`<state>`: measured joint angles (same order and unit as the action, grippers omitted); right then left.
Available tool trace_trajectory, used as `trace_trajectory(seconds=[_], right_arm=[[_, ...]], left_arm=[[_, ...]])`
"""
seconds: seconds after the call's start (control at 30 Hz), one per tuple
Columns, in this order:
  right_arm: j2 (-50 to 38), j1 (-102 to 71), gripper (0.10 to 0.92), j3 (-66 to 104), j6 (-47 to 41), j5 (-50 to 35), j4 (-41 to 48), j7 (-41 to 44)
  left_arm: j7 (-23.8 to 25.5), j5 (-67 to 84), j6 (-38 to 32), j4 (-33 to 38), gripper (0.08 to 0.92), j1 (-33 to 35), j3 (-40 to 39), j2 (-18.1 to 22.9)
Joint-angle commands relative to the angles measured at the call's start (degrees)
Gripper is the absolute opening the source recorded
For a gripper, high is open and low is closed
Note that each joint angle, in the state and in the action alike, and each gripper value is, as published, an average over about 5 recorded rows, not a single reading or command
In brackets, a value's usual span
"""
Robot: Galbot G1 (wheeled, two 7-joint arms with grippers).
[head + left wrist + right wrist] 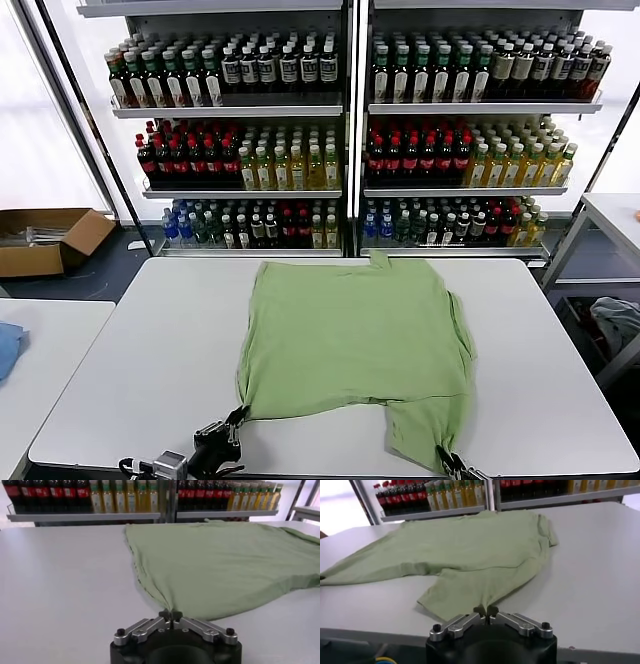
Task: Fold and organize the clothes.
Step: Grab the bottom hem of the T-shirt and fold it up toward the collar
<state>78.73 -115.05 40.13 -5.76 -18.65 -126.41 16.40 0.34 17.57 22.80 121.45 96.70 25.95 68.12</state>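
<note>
The right gripper [452,463] is largely cut off at the head view's lower edge, and the collar and buttons cannot be made out. The green shirt [355,345] is spread plain side up on the white table [150,360]. Its near corners appear pinched by the left gripper [170,616] and right gripper, both pressed together.

Shirt [355,340] lies spread at the centre of the table [150,350]; left gripper [238,415] at its near left corner, right gripper [447,457] at its near right corner; bottle shelves [350,130] behind the table; cardboard box [45,240] on the floor, far left.
</note>
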Motion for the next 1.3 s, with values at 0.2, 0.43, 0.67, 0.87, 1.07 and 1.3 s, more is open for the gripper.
trace_trajectory(seconds=[0.2,0.43,0.67,0.87,1.07,1.3], right_arm=[[0.6,-4.7,0.121,1.5,13.8,-4.3,-2.1,6.9],[0.5,-6.8,0.121,3.1,17.9,-9.4,-3.3,10.8],[0.8,-7.0,0.121,3.1,20.3,-12.7,-4.2,12.8],[-0.4,-0.2,0.121,2.4,16.9,-17.5,-3.7,9.0],[-3.6,13.4,0.121,0.8,12.8,-19.5,1.7,1.7],[-7.0,24.7,0.121,-0.9,10.3,-19.9,9.5,-2.2]], left_arm=[[-0.3,-1.0,-0.7,8.6,0.084,4.0,4.1,-0.1],[0.3,-1.2,-0.3,13.2,0.084,7.9,6.7,0.0],[1.2,0.5,1.1,16.0,0.084,9.1,10.8,-0.2],[1.4,4.2,2.7,14.4,0.084,3.3,12.0,-3.8],[1.1,10.7,4.5,8.4,0.084,-5.8,10.3,-6.2],[0.7,17.7,7.2,1.0,0.084,-14.4,8.3,-6.7]])
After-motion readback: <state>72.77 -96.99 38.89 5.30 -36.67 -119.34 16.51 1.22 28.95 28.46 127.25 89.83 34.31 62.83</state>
